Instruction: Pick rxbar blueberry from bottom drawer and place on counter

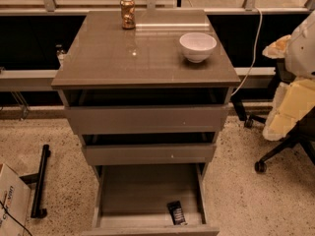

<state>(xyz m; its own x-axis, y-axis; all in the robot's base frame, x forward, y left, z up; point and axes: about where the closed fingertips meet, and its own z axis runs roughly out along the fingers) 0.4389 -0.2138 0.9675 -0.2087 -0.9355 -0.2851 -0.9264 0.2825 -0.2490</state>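
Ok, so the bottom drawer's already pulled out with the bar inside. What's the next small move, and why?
Probably bring the gripper, which is in view at the right, down over the rxbar blueberry. The bar lies flat near the front right corner of the open bottom drawer, uncovered and with nothing holding it, so reaching it likely comes before any lift to the counter.

Gripper in view — btm drawer (138, 191) front cropped.
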